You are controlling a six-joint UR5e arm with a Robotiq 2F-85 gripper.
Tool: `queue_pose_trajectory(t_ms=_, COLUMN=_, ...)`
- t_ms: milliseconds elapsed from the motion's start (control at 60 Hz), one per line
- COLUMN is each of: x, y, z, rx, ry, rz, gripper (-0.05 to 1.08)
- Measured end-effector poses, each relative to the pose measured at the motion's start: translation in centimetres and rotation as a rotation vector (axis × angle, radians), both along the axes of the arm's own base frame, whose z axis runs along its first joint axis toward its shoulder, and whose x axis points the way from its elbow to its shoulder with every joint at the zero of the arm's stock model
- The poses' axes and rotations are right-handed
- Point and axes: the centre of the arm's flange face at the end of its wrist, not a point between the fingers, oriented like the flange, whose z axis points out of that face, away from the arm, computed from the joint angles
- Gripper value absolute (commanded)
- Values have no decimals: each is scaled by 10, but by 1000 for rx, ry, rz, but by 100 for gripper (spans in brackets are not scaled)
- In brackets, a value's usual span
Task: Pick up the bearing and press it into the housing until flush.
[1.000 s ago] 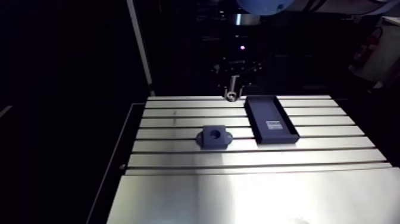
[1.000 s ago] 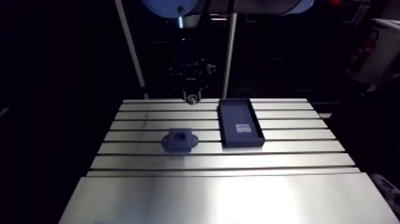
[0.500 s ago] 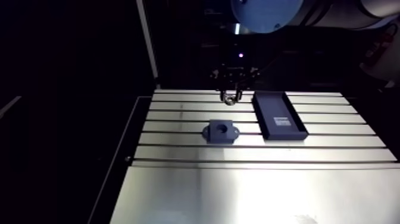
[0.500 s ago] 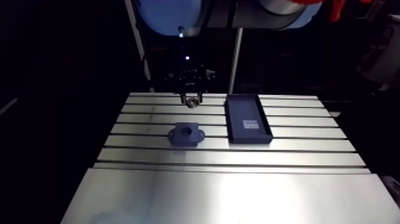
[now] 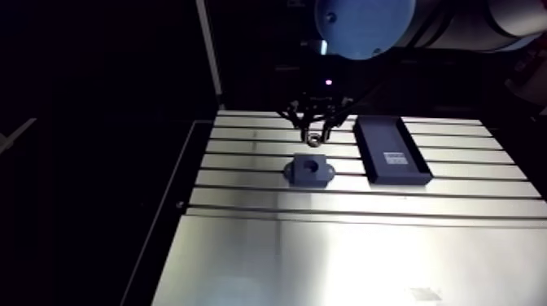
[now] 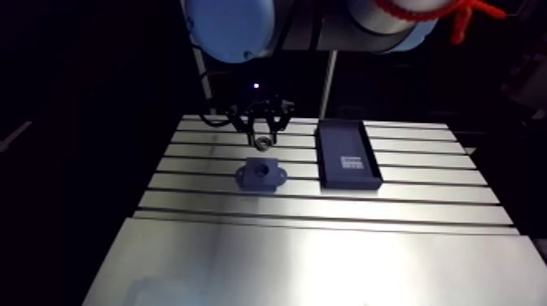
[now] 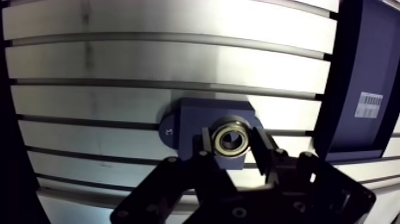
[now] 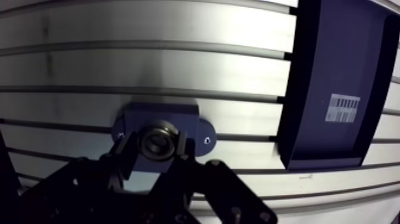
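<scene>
I note open bench [image 5: 326, 252] round the housing [image 5: 309, 169] on every side; the tray [image 5: 378, 138] stands well apart beside it, walling that flank.

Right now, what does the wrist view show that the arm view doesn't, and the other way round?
Only the wrist view: the pincer shut on the bearing, lined up over the housing and covering its middle; the bars on the label in the tray.
Only the arm view: the housing's bore open and empty, the bearing hanging apart from it, the table's smooth front plate, the light-blue joint cap.
Both: bearing, housing, tray, slotted table.
</scene>
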Motion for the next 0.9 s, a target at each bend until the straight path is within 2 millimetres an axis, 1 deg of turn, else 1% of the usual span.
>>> queue_pose_trajectory(t_ms=233, x=2, y=-3, z=-8, rx=0, ry=-11, rz=5, gripper=68)
queue_pose_trajectory(t_ms=900, x=6, y=-5, z=-14, rx=0, ry=-23, rz=6, gripper=69)
